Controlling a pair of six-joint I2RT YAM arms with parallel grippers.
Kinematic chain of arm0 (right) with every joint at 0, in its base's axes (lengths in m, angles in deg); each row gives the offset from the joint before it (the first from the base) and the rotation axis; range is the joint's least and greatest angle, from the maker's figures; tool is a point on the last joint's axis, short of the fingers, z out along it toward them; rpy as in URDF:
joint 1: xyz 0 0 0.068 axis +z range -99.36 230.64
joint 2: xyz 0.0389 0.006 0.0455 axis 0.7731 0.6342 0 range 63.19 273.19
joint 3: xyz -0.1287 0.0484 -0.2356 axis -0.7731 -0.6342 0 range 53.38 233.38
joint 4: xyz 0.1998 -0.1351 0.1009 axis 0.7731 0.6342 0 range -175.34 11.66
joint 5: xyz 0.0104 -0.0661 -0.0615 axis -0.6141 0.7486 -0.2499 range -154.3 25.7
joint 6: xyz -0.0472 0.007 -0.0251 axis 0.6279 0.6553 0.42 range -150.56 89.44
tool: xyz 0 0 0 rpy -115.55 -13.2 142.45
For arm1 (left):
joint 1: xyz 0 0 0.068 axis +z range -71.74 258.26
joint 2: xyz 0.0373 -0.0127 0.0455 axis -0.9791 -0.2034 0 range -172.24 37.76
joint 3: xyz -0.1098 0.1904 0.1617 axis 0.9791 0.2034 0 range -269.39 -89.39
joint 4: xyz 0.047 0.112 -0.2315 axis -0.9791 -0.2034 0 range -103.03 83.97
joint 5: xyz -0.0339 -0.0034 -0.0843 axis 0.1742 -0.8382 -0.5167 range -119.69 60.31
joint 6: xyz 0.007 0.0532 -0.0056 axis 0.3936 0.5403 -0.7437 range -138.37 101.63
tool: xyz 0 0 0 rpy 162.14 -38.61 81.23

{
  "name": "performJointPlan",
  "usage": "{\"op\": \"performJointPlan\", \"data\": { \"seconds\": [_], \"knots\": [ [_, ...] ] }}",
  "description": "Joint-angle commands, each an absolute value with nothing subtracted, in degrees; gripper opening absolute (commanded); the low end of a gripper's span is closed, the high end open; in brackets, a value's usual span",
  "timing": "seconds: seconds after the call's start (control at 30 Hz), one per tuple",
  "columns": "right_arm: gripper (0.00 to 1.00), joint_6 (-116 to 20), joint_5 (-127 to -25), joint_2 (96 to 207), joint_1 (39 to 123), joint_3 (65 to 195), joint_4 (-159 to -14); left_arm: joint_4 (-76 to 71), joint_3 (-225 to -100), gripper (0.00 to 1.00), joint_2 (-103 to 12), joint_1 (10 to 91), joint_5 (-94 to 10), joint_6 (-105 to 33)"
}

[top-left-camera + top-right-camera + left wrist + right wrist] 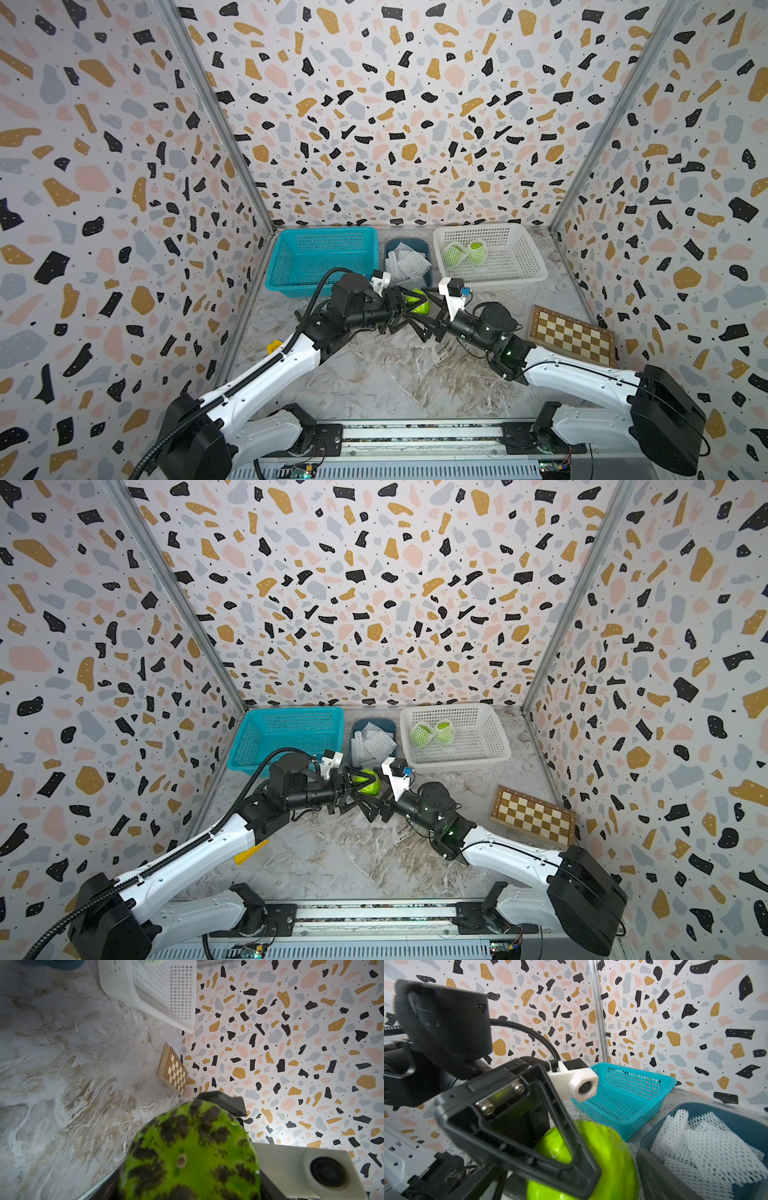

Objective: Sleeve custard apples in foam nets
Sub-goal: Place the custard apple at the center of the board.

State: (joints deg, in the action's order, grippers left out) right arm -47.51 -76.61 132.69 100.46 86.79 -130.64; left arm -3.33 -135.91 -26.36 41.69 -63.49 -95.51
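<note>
One bare custard apple [417,302] [369,782], bright green with dark scaly marks, hangs above the table in front of the nets' bin. My left gripper [409,305] is shut on it; the fruit fills the left wrist view [191,1153]. My right gripper [419,309] comes from the opposite side, open, its fingers straddling the same fruit [608,1157]; whether they touch it I cannot tell. Two custard apples [454,254] [478,251] wrapped in foam nets lie in the white basket [536,266]. Loose foam nets [407,262] [708,1147] fill a dark blue bin.
A teal basket [320,257] with nothing in it stands at the back left, beside the bin. A wooden chessboard [571,334] lies by the right wall. A small yellow piece [274,345] lies near the left wall under the left arm.
</note>
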Motion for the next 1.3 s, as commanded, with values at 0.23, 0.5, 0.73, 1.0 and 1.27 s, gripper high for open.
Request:
{"op": "performJointPlan", "data": {
  "seconds": [0.23, 0.5, 0.73, 1.0, 1.27],
  "knots": [
    [0.8, -48.4, -82.9, 132.9, 99.4, 90.4, -129.1, -0.1, -136.8, 0.7, -24.4, 41.3, -65.0, -94.8],
    [0.67, -48.8, -83.2, 131.9, 98.4, 90.3, -126.2, -4.5, -137.2, 0.92, -23.4, 41.3, -61.9, -91.8],
    [0.67, -50.0, -81.5, 128.1, 95.4, 90.9, -113.4, -14.4, -136.4, 0.95, -20.0, 45.1, -56.7, -85.6],
    [0.67, -54.5, -91.8, 129.8, 85.1, 95.1, -87.8, -27.4, -133.5, 0.95, -15.1, 49.3, -50.9, -77.8],
    [0.67, -51.7, -94.5, 137.1, 80.2, 97.6, -76.2, -31.8, -130.4, 0.95, -12.5, 50.8, -49.1, -74.2]
  ]
}}
